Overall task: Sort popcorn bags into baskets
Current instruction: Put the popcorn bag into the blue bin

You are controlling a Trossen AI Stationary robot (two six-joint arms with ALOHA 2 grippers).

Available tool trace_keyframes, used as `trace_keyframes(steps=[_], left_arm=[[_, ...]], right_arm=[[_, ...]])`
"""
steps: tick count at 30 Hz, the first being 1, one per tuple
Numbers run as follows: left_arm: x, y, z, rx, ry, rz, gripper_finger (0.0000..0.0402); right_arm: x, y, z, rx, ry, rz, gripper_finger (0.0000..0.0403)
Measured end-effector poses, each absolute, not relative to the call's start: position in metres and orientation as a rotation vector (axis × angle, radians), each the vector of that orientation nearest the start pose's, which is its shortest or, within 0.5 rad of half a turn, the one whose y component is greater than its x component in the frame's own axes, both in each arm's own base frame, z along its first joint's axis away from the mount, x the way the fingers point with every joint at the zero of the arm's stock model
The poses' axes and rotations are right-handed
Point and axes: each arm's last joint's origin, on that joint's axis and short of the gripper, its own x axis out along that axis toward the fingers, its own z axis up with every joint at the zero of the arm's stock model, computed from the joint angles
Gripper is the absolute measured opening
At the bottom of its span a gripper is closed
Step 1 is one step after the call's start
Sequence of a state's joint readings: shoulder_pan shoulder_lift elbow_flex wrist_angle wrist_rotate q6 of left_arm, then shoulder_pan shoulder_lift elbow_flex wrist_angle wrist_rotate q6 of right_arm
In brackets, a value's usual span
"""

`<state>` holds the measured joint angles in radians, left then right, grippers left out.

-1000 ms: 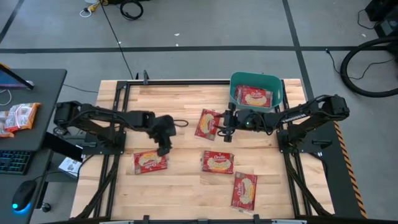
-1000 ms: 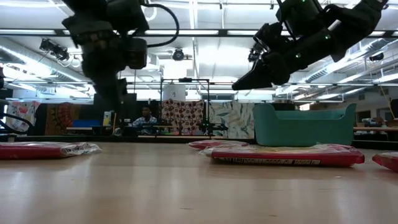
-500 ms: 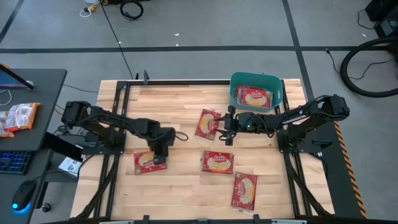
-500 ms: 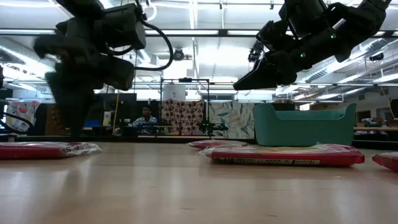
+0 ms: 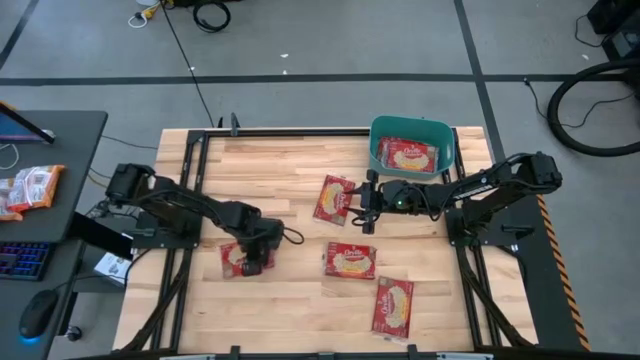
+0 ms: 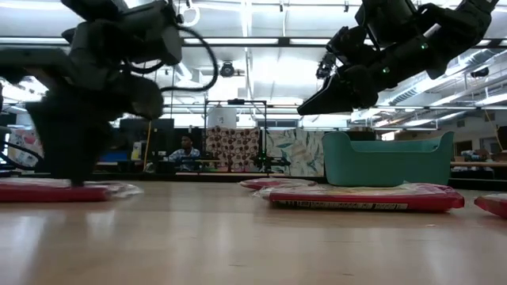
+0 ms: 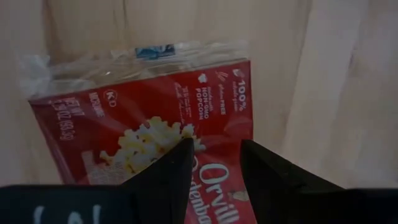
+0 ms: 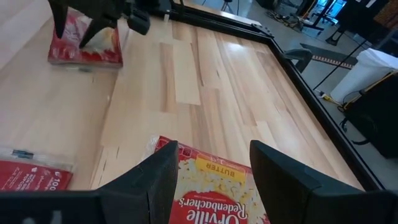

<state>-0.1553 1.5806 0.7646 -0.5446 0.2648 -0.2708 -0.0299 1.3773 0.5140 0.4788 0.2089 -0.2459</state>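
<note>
Red popcorn bag (image 5: 243,259) under left hand (image 5: 254,262), bare wood alongside.

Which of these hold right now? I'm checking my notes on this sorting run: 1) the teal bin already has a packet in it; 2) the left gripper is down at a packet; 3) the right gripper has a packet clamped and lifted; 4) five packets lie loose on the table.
1) True: a popcorn bag lies inside the teal bin.
2) True: the left gripper is down over the leftmost packet, fingers open astride it in its wrist view.
3) False: the right gripper hangs open above the table beside the packet near the bin, holding nothing.
4) False: four lie on the table: those two, a middle one and a front one.
</note>
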Motion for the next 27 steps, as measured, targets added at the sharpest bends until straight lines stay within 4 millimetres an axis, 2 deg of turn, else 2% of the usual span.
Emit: trace_keyframes(steps=[3, 7, 10, 15, 19, 21, 27], left_arm=[[0.263, -0.042, 0.136, -0.129, 1.275, -0.115, 0.0142], [0.279, -0.032, 0.140, 0.152, 1.061, 0.086, 0.0142], [0.292, -0.030, 0.152, 0.274, 0.944, 0.180, 0.0142], [0.304, -0.031, 0.184, 0.315, 1.030, 0.178, 0.0142], [0.296, -0.030, 0.195, 0.308, 1.194, 0.197, 0.0142], [0.288, -0.029, 0.192, 0.313, 1.269, 0.203, 0.0142], [0.260, -0.023, 0.162, 0.394, 1.422, 0.273, 0.0142]], right_arm=[[0.263, -0.014, 0.180, -0.276, 0.407, -0.188, 0.0203], [0.263, -0.014, 0.180, -0.275, 0.404, -0.188, 0.0203], [0.263, -0.014, 0.179, -0.272, 0.409, -0.188, 0.0203], [0.262, -0.014, 0.177, -0.271, 0.432, -0.189, 0.0203], [0.262, -0.013, 0.177, -0.251, 0.432, -0.192, 0.0203], [0.262, -0.012, 0.177, -0.239, 0.432, -0.191, 0.0203], [0.262, -0.008, 0.176, -0.235, 0.435, -0.175, 0.0203]])
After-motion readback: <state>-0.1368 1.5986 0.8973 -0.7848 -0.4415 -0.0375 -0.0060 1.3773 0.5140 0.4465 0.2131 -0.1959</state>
